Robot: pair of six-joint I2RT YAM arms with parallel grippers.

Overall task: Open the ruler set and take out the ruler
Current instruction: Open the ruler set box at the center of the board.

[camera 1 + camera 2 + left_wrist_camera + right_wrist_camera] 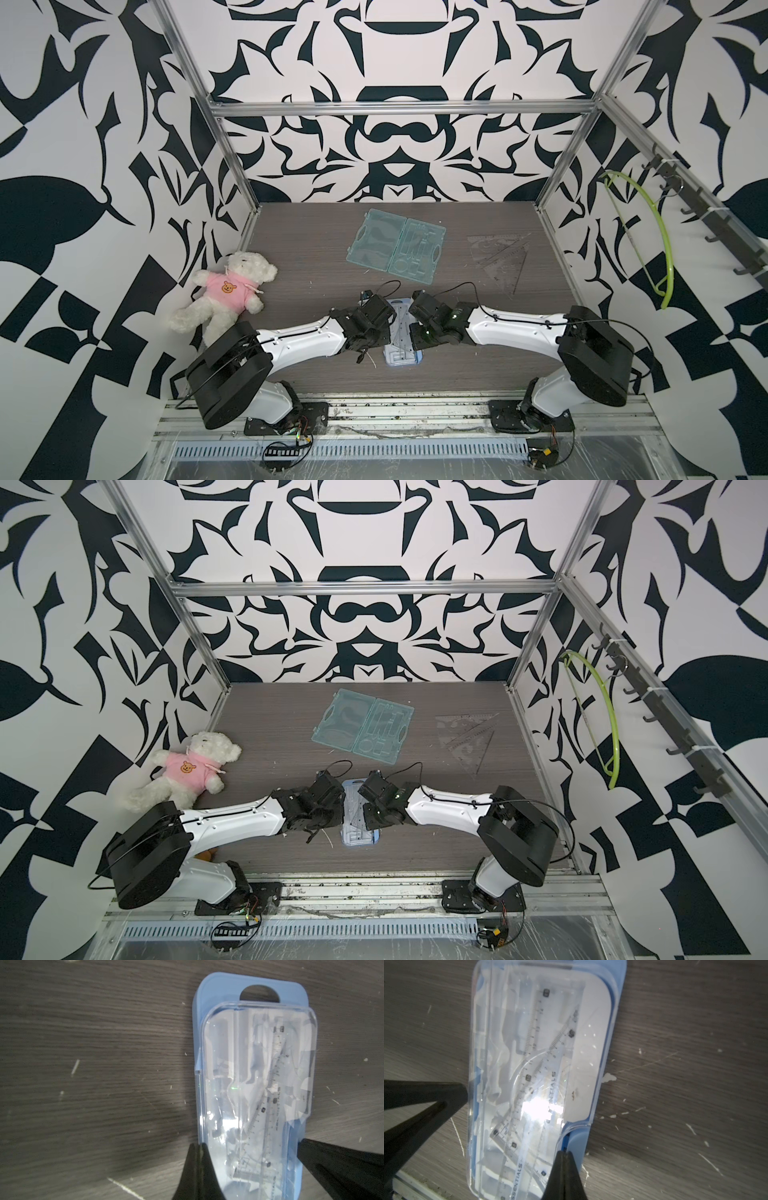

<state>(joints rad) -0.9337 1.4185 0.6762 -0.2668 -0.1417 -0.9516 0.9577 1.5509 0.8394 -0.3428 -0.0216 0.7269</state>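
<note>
Reaching inward from my bases at the front rail, I hold both arms low and folded. The left arm (299,340) and the right arm (515,328) stretch their white forearms toward the middle of the table (311,249). The two black wrists face each other with only the ruler set (400,332) between them. It lies flat near the front edge, its long side running front to back, as both top views show.

My left gripper (249,1145) is at one long side of the set. Both fingers are together at that same edge. The jaws are closed on the case. Past my fingertips the tray's hanging tab (301,991) sticks out.

My right gripper (516,1120) clamps the same case from the opposite side. Both fingers sit together at the notch where lid meets tray, overlapping the rim. The lid lies seated on the tray. Beneath it the ruler (529,1043) lies lengthwise inside, crossed by a slanted triangle (556,1043); glare whitens part of both.

Well behind, an open teal case (395,247) lies flat with clear set squares (503,259) to its right. A teddy bear (226,291) sits by the left wall.
</note>
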